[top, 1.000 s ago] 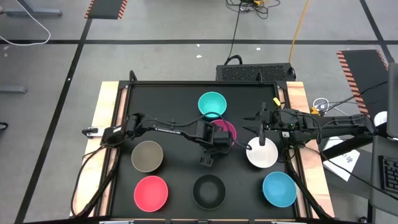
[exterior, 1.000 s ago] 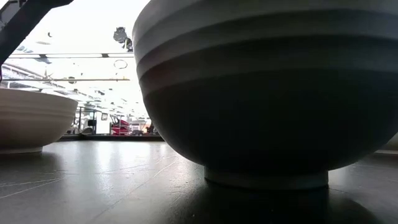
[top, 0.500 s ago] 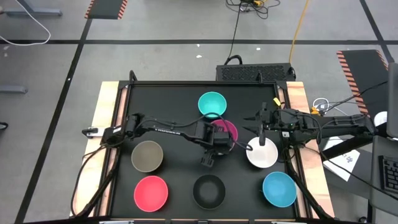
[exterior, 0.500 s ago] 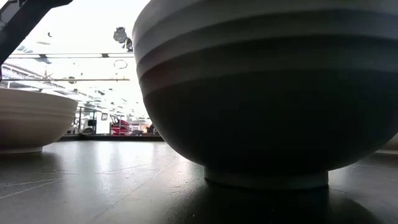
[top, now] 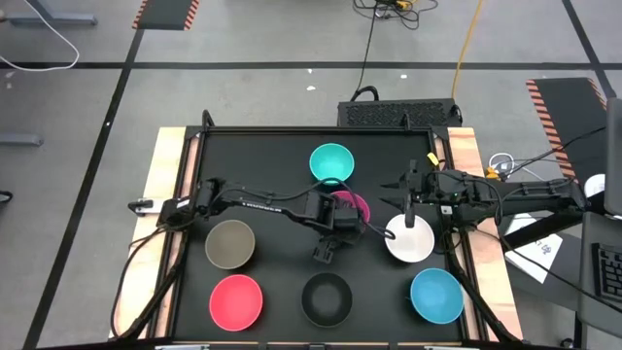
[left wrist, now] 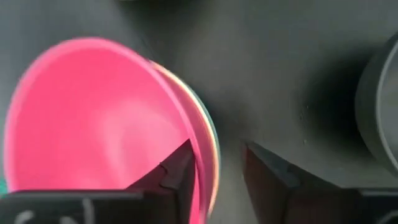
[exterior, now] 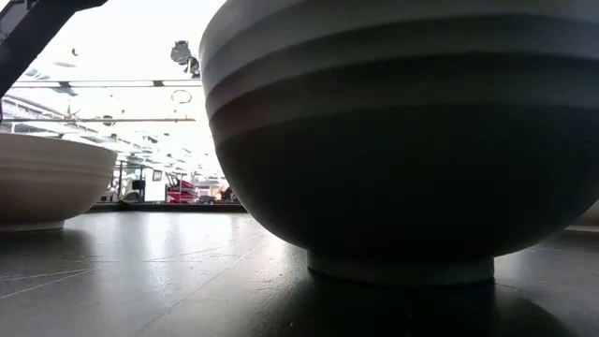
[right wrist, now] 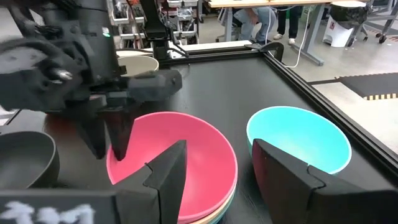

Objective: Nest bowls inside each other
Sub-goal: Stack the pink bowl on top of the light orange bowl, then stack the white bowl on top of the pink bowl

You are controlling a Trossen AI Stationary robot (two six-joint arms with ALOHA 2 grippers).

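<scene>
A magenta bowl point(top: 356, 202) point(right wrist: 180, 149) tops a small nested stack near the table's middle; salmon and green rims point(left wrist: 213, 163) show under it. My left gripper point(top: 338, 226) point(left wrist: 217, 155) hangs open at the stack's near rim, one finger inside and one outside. My right gripper point(top: 411, 216) point(right wrist: 217, 162) hovers open over the mat just beyond the white bowl point(top: 409, 241), touching nothing. Standing singly on their feet are the turquoise bowl point(top: 331, 162), olive-grey bowl point(top: 230, 243), pink-red bowl point(top: 236, 299), black bowl point(top: 326, 298) and blue bowl point(top: 436, 295). My left gripper comes at the magenta bowl's near rim point(left wrist: 200, 158) from above, pointing down, with one finger point(left wrist: 179, 177) inside the bowl close against the inner wall and the other point(left wrist: 267, 180) outside with a gap. I cannot tell whether either finger touches. The stack rests on the table.
The black table mat has a raised dark frame point(top: 199, 136) and wooden borders point(top: 163, 165). The turquoise bowl point(right wrist: 298, 140) stands just beyond the stack on its far side. The black bowl point(exterior: 402, 140) fills the low view. Free mat lies between the olive-grey bowl and the stack.
</scene>
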